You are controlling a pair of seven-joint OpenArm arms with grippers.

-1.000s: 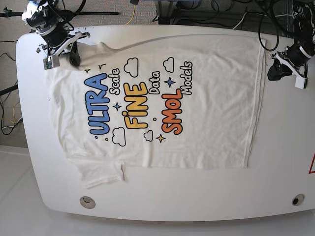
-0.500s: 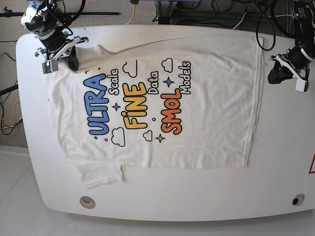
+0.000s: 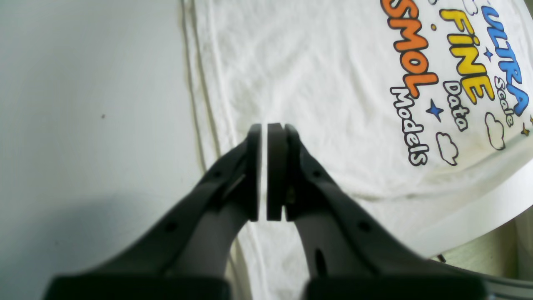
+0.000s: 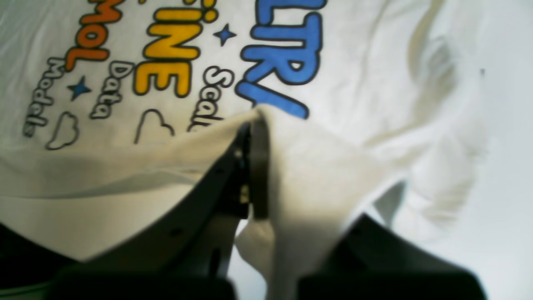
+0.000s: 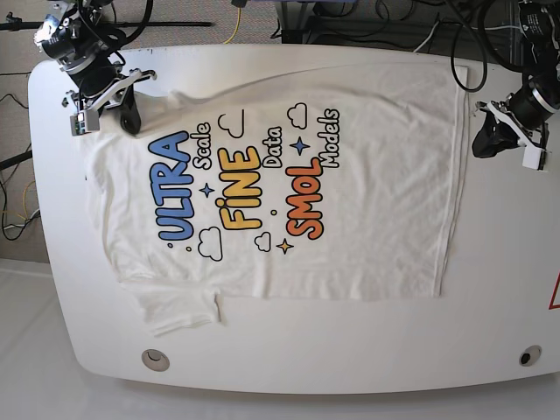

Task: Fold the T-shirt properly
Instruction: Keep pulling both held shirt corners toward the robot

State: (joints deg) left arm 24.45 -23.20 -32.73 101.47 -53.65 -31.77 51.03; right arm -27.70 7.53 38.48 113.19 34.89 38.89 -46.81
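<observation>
The white T-shirt (image 5: 367,201) lies spread print-up on the white table (image 5: 507,289), with its hem toward the right and a sleeve at the lower left. My right gripper (image 5: 129,118) at the far left corner is shut on the shirt's upper shoulder fabric. In the right wrist view the cloth (image 4: 316,166) drapes over the right gripper (image 4: 256,121), just below the blue "ULTRA". My left gripper (image 5: 484,140) hovers just right of the hem. In the left wrist view the left gripper (image 3: 265,127) has its jaws together with a hairline gap and nothing in it, above the hem of the T-shirt (image 3: 333,83).
Two round ports sit near the table's front edge, one at the left (image 5: 156,359) and one at the right (image 5: 528,355). Cables and stands (image 5: 367,22) crowd the space behind the table. The table's far edge (image 3: 479,208) shows in the left wrist view.
My right gripper has shifted slightly with the shoulder fabric, staying at about the same height. My left gripper has shifted slightly toward the hem.
</observation>
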